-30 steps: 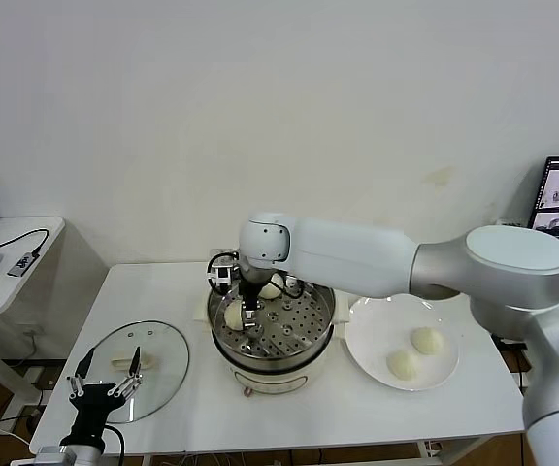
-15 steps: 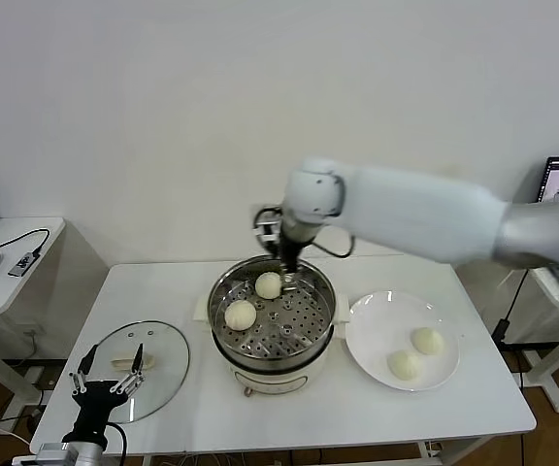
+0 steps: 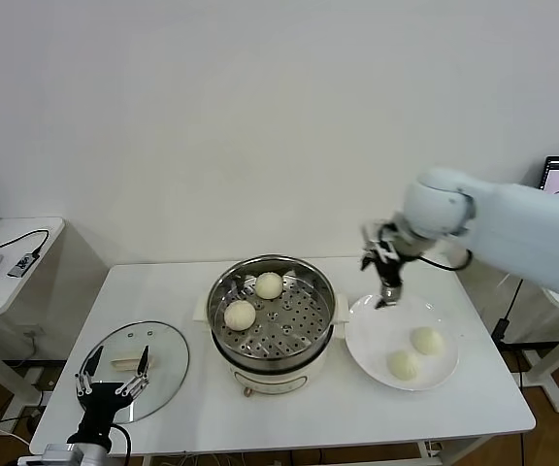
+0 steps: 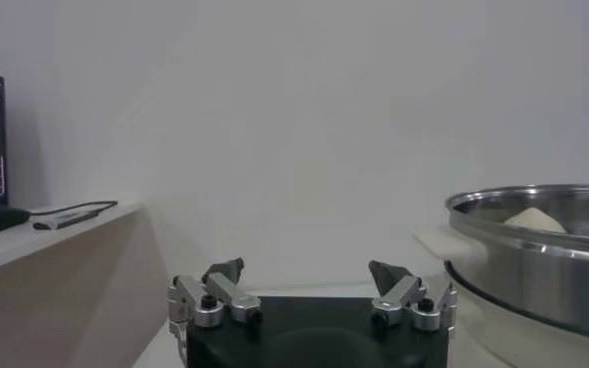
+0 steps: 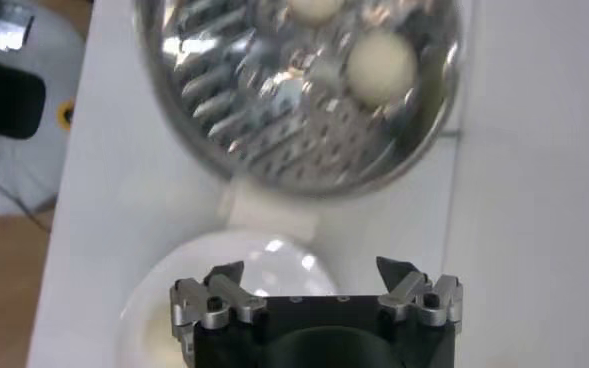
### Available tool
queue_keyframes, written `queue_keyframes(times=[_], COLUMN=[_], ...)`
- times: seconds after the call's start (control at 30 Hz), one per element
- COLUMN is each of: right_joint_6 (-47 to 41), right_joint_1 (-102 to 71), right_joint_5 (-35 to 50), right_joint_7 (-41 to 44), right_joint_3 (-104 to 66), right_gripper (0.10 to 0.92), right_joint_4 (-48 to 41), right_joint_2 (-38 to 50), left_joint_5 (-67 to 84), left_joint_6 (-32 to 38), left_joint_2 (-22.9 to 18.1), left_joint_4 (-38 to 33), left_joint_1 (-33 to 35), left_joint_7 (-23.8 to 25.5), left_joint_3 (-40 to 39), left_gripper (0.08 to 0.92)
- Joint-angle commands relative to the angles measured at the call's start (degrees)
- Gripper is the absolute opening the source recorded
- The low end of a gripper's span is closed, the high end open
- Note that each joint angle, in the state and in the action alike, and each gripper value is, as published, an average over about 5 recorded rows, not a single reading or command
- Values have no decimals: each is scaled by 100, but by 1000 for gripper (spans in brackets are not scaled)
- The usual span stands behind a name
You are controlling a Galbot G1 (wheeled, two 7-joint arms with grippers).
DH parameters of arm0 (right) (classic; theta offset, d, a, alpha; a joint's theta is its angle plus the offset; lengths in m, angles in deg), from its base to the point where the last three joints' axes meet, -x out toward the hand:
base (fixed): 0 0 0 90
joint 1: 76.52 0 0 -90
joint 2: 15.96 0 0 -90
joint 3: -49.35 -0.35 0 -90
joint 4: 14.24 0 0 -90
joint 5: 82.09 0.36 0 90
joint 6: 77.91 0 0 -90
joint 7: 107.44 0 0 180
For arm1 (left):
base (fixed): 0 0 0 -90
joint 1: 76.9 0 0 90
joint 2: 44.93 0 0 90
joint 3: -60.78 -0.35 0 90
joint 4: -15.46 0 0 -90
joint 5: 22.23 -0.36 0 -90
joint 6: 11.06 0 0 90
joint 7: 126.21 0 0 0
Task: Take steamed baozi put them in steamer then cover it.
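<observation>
**A:** What sits on the white bench (image 3: 289,408)?

**B:** A shiny steel steamer (image 3: 273,320) on a cream-white base stands in the middle. Two steamed baozi lie on its perforated tray, one (image 3: 269,284) toward the back, the other (image 3: 240,315) nearer the robot's left. To the robot's right, just beside the steamer, is a white plate (image 3: 377,340) carrying two more baozi (image 3: 426,340) (image 3: 405,364), close together but apart.

**A:** And the cover?

**B:** The glass cover (image 3: 163,364), with its cream-white handle, lies flat on the bench to the robot's left of the steamer, apart from it.

**A:** Where are the arms?

**B:** The right gripper (image 3: 386,282) hangs above the far edge of the plate, pointing down, its fingers apart and holding nothing. Its wrist camera looks down on the steamer tray and part of the plate. The left gripper (image 3: 112,381) hovers well above the bench at the near edge of the cover, fingers (image 4: 224,272) spread wide, empty.
</observation>
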Motion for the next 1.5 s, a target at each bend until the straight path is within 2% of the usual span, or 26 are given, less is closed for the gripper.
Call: queue_keyframes(times=[0.03,0.53,1.5], right_joint_6=[454,720,693], right_joint_1=[-1253,-3025,-3579], right_joint_5=[-810,-1429,-1808], right_joint_7=[181,51,-256], right_joint_3=[-724,-1747,-2082], right_gripper=[823,823,823], right_joint_4=[256,-354,-1220], right_joint_2=[1063,752,-202], left_joint_5=[-30,-57,-40], left_joint_6=[-7,-10,74], left_joint_2=[-5,20,0], left_joint_4=[-2,65,132], left_joint_1=[10,54,-1], left_joint_7=[0,8,-12], left_joint_3=[-5,21,43], left_gripper=[823,823,823])
